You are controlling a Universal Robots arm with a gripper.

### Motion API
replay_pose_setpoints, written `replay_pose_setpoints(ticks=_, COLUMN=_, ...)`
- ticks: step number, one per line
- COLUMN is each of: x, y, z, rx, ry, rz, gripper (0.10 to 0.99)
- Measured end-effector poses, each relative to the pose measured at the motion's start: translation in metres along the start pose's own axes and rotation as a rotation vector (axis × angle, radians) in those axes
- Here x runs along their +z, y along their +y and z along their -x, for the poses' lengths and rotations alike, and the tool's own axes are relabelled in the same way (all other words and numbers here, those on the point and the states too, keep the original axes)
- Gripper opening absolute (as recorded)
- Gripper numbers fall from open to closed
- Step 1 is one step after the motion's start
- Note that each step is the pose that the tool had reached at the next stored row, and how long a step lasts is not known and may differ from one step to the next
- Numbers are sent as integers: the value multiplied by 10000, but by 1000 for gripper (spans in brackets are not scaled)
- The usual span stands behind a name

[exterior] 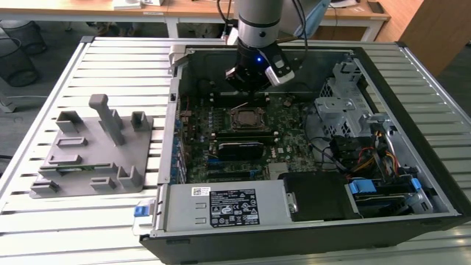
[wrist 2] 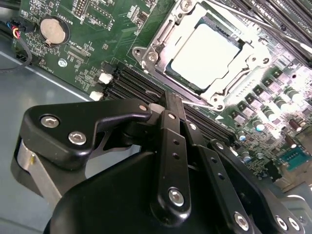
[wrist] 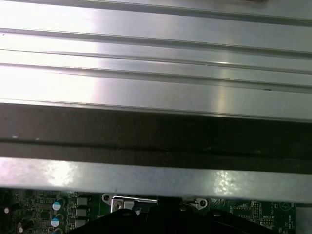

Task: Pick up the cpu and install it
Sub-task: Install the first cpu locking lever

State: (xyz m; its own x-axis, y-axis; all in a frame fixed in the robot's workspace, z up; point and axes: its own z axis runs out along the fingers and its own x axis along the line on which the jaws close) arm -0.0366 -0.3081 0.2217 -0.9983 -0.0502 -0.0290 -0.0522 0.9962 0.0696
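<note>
Hovering my gripper (exterior: 254, 83), fingers closed and empty, just behind the socket (wrist 2: 204, 53), I judge the cpu (wrist 2: 207, 53) seated; latching likely remains.

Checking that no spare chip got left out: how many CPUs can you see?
1. The cpu sits in the motherboard socket, in front of the gripper. Others could be hidden on the grey fixture.

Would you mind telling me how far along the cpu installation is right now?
The cpu already lies flat inside the socket frame on the motherboard, so pickup and placement look done. The gripper hangs just above the board beside the socket, carrying nothing visible. The socket lever looks unlatched, so locking seems left.
</note>
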Motion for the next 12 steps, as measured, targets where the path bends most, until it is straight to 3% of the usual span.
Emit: replay_pose_setpoints(ticks=12, x=86, y=-8, z=46, rx=4, ry=42, rz=2, gripper=106)
